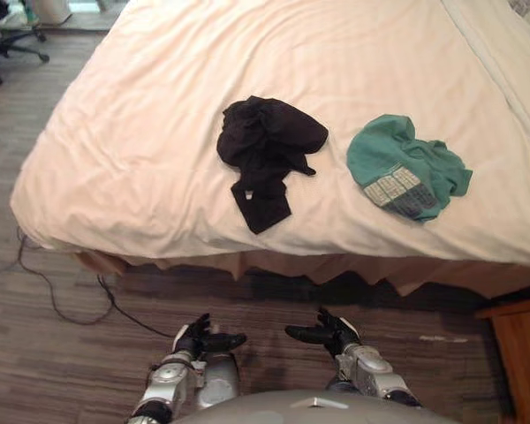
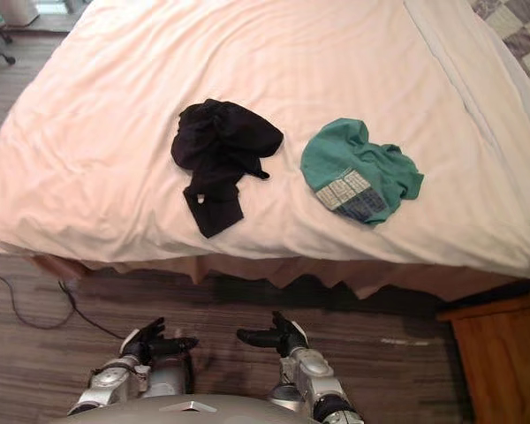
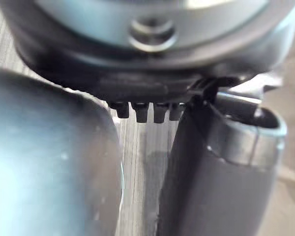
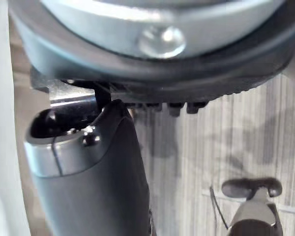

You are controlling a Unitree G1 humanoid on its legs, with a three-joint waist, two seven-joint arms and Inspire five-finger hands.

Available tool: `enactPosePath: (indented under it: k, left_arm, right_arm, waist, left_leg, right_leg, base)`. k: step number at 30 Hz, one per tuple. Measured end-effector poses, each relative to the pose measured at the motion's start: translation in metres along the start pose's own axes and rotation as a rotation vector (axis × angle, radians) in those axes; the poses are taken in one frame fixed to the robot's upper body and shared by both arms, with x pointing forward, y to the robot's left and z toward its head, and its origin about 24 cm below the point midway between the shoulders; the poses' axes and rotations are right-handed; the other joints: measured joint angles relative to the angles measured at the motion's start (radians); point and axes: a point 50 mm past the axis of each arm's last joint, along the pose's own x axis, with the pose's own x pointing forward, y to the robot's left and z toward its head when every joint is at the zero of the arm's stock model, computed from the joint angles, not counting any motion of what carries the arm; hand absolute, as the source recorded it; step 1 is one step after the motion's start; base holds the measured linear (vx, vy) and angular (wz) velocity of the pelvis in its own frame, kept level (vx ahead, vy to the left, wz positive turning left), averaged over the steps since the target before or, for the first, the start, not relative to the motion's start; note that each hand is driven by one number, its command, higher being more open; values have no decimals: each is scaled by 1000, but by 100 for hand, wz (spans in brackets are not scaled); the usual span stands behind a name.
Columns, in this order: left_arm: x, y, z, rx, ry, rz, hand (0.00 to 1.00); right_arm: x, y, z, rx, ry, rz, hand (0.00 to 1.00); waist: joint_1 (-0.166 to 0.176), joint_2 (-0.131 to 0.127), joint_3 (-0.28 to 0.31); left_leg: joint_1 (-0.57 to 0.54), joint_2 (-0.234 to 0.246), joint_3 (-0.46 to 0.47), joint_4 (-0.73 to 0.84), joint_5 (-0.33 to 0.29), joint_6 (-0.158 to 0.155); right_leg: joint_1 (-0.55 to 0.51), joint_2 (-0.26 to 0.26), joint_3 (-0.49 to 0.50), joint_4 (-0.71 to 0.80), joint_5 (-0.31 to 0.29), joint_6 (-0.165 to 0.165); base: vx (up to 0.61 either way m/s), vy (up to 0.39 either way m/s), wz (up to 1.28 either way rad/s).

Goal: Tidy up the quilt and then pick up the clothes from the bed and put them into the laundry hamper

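Observation:
A pale cream quilt [image 1: 150, 115] lies spread flat over the bed. On it, near the front edge, a crumpled black garment [image 1: 267, 155] lies left of a teal garment [image 1: 405, 168] with a grey printed patch. Both hands hang low over the wooden floor in front of the bed, well short of the clothes. My left hand [image 1: 203, 338] and my right hand [image 1: 327, 333] face each other with relaxed fingers, holding nothing. In the wrist views the left thumb [image 3: 211, 162] and the right thumb [image 4: 88, 167] stand straight above the floor.
A wooden bedside cabinet [image 1: 521, 353] stands at the lower right by the bed's corner. An office chair [image 1: 4, 44] and a white container [image 1: 49, 11] stand at the far left. A checkered cover [image 2: 512, 22] shows at the bed's far right.

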Motion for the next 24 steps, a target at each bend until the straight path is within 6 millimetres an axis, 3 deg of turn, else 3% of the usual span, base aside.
enactPosePath:
  k: [1, 2, 4, 6, 7, 9, 12, 16, 22, 23, 24]
  left_arm:
    - [0, 2, 0, 15, 2, 3, 100]
    - [1, 4, 3, 33, -3, 7, 100]
    - [2, 1, 8, 94, -12, -6, 100]
    - [4, -4, 13, 132, -25, -23, 100]
    - [5, -6, 15, 138, -31, -28, 100]
    - [4, -13, 10, 121, -20, -43, 100]
    - [2, -9, 5, 104, -4, -27, 100]
    - [-1, -1, -4, -24, 8, 19, 100]
    - [-3, 4, -12, -141, 33, 63, 100]
    - [-5, 6, -24, -163, 81, 75, 100]
    - [-5, 6, -24, -163, 81, 75, 100]
  right_arm:
    - [1, 5, 1, -14, -4, 20, 100]
    - [2, 13, 1, -34, -5, 50, 100]
    - [3, 21, -2, -90, 5, 77, 100]
    - [4, 23, 1, -116, -1, 85, 100]
    - [3, 21, 0, -146, 4, 74, 100]
    - [4, 16, 3, -166, 2, 55, 100]
    - [5, 17, 6, -166, -7, 54, 100]
    - [1, 14, -7, -141, 23, 18, 100]
    - [-1, 8, -13, -18, 19, -48, 100]
    - [-2, 7, -17, 24, 30, -74, 100]
    - [-2, 7, -17, 24, 30, -74, 100]
  waist:
    - [-7, 6, 5]
    - [-9, -2, 5]
    - [-8, -4, 10]
    - [-11, -29, 15]
    - [-5, -48, 15]
    - [-2, -34, 19]
    - [5, -41, 19]
    - [21, -56, 16]
    - [21, -66, 5]
    - [-5, -76, -32]
    - [-5, -76, -32]
  left_leg:
    - [16, -8, 1, -23, 9, 10]
    - [45, -25, -3, -63, 24, 27]
    - [78, -53, -21, -118, 55, 49]
    - [94, -108, -57, -161, 87, 65]
    - [99, -142, -69, -178, 97, 72]
    - [102, -153, -75, -235, 139, 73]
    - [128, -158, -74, -308, 174, 73]
    - [223, -174, -79, -454, 243, 70]
    - [241, -192, -97, -468, 251, 74]
    - [252, -196, -97, -469, 250, 72]
    - [252, -196, -97, -469, 250, 72]
  right_leg:
    - [-5, 35, 7, 39, -51, 20]
    - [-10, 116, 43, 82, -139, 21]
    - [-11, 247, 131, 83, -223, 40]
    - [26, 290, 128, -22, -246, 28]
    - [80, 279, 97, -109, -250, 32]
    - [102, 292, 91, -208, -200, 54]
    - [112, 299, 89, -246, -173, 56]
    - [150, 299, 85, -266, -163, 64]
    - [182, 289, 69, -289, -151, 82]
    - [218, 297, 60, -344, -128, 84]
    - [218, 297, 59, -344, -128, 84]
  base:
    - [48, 298, 11]
    - [44, 228, 26]
    - [30, 209, 42]
    - [20, 103, 73]
    - [26, 61, 63]
    - [-1, 43, 23]
    - [-5, 11, 2]
    - [-44, 10, 3]
    - [-55, 38, 10]
    - [0, 0, 0]
    - [0, 0, 0]
